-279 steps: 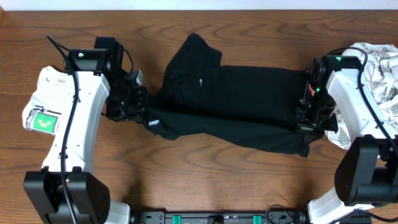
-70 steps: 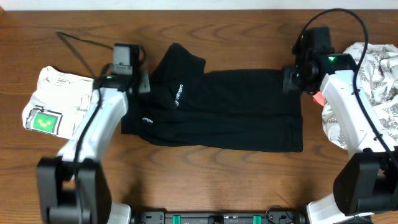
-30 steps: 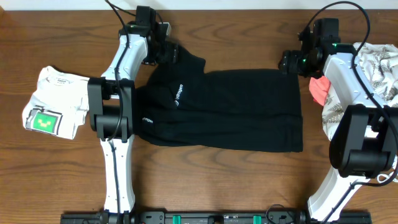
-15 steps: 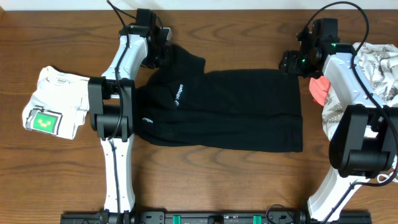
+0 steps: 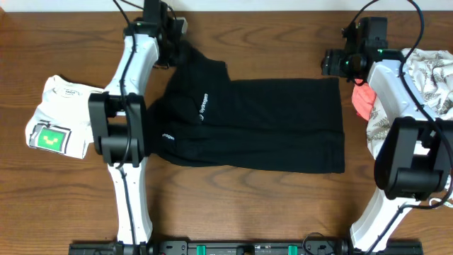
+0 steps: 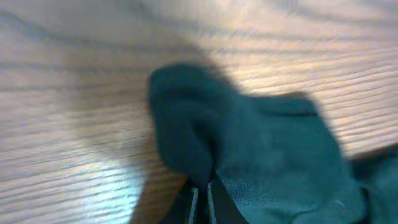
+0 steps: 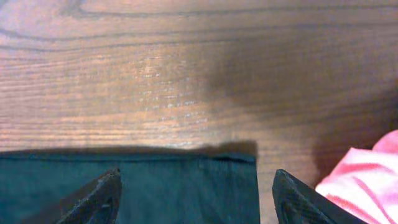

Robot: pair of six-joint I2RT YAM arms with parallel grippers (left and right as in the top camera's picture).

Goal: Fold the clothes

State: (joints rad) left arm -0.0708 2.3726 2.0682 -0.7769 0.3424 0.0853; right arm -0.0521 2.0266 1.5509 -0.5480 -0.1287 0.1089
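Black garment laid out long across the wooden surface.
At its far left corner the left hand is pressed together, pinching the fabric; the right hand hangs spread just above the far right corner.

Looks like a robotics lab: two white robot arms stand on a black rail at the bottom edge of a wooden table.

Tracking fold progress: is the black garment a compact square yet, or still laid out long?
Still laid out long: the black garment is much wider than deep, its far-left corner pinched in the shut left tool.
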